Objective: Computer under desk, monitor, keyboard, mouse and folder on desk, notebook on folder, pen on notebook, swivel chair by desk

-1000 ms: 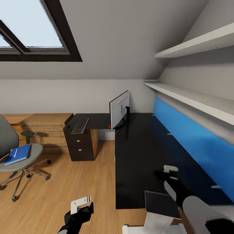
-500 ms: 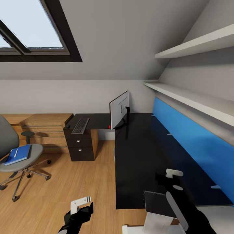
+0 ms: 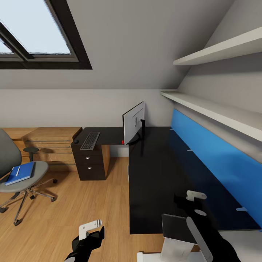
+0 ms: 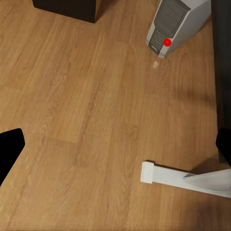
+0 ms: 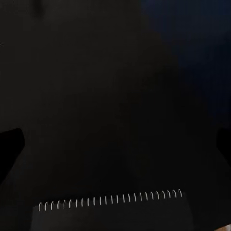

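Observation:
The long black desk (image 3: 156, 174) carries the monitor (image 3: 133, 123) at its corner, with the keyboard (image 3: 90, 140) and the small mouse (image 3: 76, 141) on its left wing. At the desk's near end lies the dark grey notebook (image 3: 181, 228), whose spiral edge (image 5: 110, 199) is close to my right gripper (image 5: 115, 144). That gripper stands open just above the desk. The blue folder (image 3: 21, 172) with the white pen (image 3: 18, 171) on it rests on the swivel chair (image 3: 34, 169) at the left. My left gripper (image 4: 115, 144) is open over the floor, facing the computer (image 4: 178, 24) beside the desk.
A black drawer unit (image 3: 90, 163) stands under the desk's left wing, and a light-wood chest (image 3: 51, 143) sits to the left of it. A blue wall panel (image 3: 214, 160) and white shelves (image 3: 218, 109) run along the right. Wood floor (image 3: 91, 196) stretches between the chair and the desk.
My right arm has shifted a little toward me and to the right over the desk, beside the notebook. The left arm and all other things are unmoved.

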Robot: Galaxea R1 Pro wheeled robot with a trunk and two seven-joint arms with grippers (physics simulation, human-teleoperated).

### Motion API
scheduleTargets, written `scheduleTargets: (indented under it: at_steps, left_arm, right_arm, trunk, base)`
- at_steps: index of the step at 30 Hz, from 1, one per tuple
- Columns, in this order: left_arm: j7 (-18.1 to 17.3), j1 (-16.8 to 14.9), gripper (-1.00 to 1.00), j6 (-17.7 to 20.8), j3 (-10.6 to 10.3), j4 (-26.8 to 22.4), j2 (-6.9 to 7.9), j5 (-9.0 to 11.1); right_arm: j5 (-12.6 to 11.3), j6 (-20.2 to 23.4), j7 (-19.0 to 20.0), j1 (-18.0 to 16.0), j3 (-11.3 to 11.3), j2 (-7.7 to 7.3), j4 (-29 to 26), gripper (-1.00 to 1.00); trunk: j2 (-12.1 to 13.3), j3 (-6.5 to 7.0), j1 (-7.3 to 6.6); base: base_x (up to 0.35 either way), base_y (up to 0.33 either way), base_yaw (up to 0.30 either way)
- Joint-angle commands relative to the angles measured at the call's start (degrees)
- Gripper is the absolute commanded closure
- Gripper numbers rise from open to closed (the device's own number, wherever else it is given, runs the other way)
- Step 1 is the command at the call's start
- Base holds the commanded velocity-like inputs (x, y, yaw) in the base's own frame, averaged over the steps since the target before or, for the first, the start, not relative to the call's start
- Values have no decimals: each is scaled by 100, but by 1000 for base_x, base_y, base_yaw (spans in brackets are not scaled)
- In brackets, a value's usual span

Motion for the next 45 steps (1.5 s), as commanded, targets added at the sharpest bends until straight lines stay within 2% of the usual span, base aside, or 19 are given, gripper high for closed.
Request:
scheduleTargets:
  at_steps: [1, 4, 17, 20, 23, 24, 31, 36, 37, 38, 39, 45]
  left_arm:
    - [44, -2, -100, 11, -3, -10, 0, 53]
    - [44, -2, -100, 15, 7, -10, 0, 57]
    - [44, -2, -100, 14, 10, -10, 0, 46]
    - [44, -2, -100, 13, 10, -10, 0, 45]
    - [44, -2, -100, 6, 10, -12, 0, 48]
    - [45, -2, -100, 1, 8, -21, 0, 48]
    - [57, -2, -100, -19, -8, -67, -10, 46]
    - [60, -2, -100, -23, -13, -102, -15, 50]
    - [60, -2, -100, -24, -14, -110, -16, 52]
    - [60, -2, -100, -24, -14, -110, -16, 52]
    - [61, -2, -100, -23, -15, -115, -17, 52]
    - [61, -2, -100, -18, -31, -118, -17, 53]
  right_arm:
    - [-54, 14, -57, -5, 20, -8, -8, -100]
    - [-141, 4, -58, -2, 20, -8, -11, -100]
    - [-178, -9, -54, -1, -6, -7, -12, -100]
    - [-189, -6, -31, -3, -153, -3, 19, -100]
    - [-326, -2, 109, -2, -404, -9, 121, -100]
    - [-503, -1, 273, -2, -585, -15, 191, -100]
    - [-1324, 41, 1208, -4, -1383, -61, 484, -100]
    - [-1615, 73, 1760, -3, -1860, -125, 641, -100]
    - [-1710, 119, 1937, -2, -2021, -140, 691, -100]
    - [-1710, 119, 1937, -2, -2021, -140, 691, -100]
    - [-1831, 198, 2109, -2, -2180, -149, 731, -100]
    - [-2287, 570, 2613, -1, -2578, -168, 869, -100]
  trunk:
    - [-8, -8, 2]
    - [-8, -8, 2]
    - [-8, -8, 2]
    - [-8, -8, 2]
    - [-8, -8, 2]
    - [-8, -8, 2]
    - [-8, -8, 2]
    - [-8, -8, 2]
    - [-48, -26, 24]
    - [-88, -44, 46]
    - [-128, -62, 68]
    - [-369, -170, 199]
  base:
    - [-19, 0, 0]
    - [-183, 0, 0]
    - [-316, 0, 0]
    - [-334, -44, 0]
    - [-248, -48, 0]
    - [-129, -24, 0]
    - [-58, -11, 0]
    - [-15, -3, 0]
    - [-6, -1, 0]
    - [-6, -1, 0]
    - [-4, -1, 0]
    - [-2, 0, 0]
